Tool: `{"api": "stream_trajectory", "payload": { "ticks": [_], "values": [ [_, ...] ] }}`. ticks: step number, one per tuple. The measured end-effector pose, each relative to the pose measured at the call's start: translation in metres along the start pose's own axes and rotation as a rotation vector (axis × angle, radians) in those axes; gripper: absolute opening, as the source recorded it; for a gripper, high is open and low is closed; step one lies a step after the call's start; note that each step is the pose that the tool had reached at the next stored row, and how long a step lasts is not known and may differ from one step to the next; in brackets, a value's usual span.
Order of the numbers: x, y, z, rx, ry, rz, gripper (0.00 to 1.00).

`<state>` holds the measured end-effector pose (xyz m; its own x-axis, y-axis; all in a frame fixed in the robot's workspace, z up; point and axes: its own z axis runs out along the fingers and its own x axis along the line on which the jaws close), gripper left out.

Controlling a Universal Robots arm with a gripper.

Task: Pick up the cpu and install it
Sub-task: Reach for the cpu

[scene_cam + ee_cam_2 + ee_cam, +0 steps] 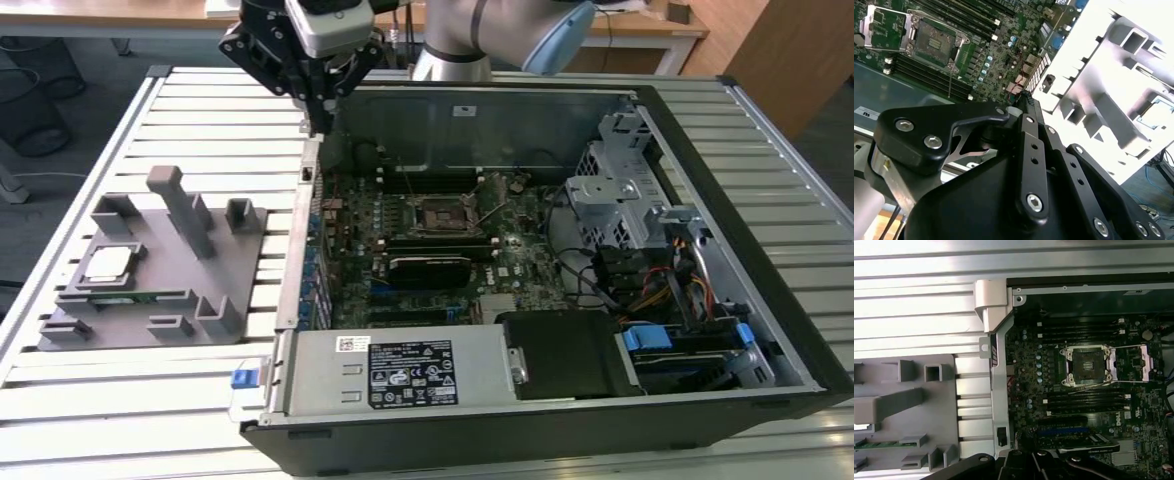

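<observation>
Status: my gripper [320, 118] hangs high over the PC case [747, 330], at the wall on the exterior view's left, near the far corner. The fingers look drawn together, with nothing between them. It touches nothing.

The cpu [110, 262] is not picked yet. It lies flat in its seat on the grey fixture [187, 225], on the slatted table [134, 420], well apart from me on the exterior view's left. The second wrist view shows it too [1156, 112], washed out by glare. The green memory stick [127, 297] lies just beside it on the same fixture.

The socket [441, 212] on the motherboard is bare. In the first wrist view its frame [1088, 366] looks swung open and ready.

So the step in hand, as I judge it, is the approach to the pick. Notes for doing it well:
- Open the fingers before going down, not at the chip.
- Centre over the chip, then come straight down and keep clear of the fixture's tall post.
- Grip it by opposite edges, level and with light force.
- Stay off the memory stick.
- Glare hides the chip's edges, so trust the exterior view for alignment.
</observation>
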<state>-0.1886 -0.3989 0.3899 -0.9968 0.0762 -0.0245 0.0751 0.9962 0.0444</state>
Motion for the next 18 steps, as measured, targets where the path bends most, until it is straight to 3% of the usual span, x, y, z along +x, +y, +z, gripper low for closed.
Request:
{"api": "stream_trajectory", "payload": {
  "ticks": [18],
  "values": [
    [0.0196,-0.0015,0.0005,0.0000,0.0000,0.000,0.11]
  ]
}}
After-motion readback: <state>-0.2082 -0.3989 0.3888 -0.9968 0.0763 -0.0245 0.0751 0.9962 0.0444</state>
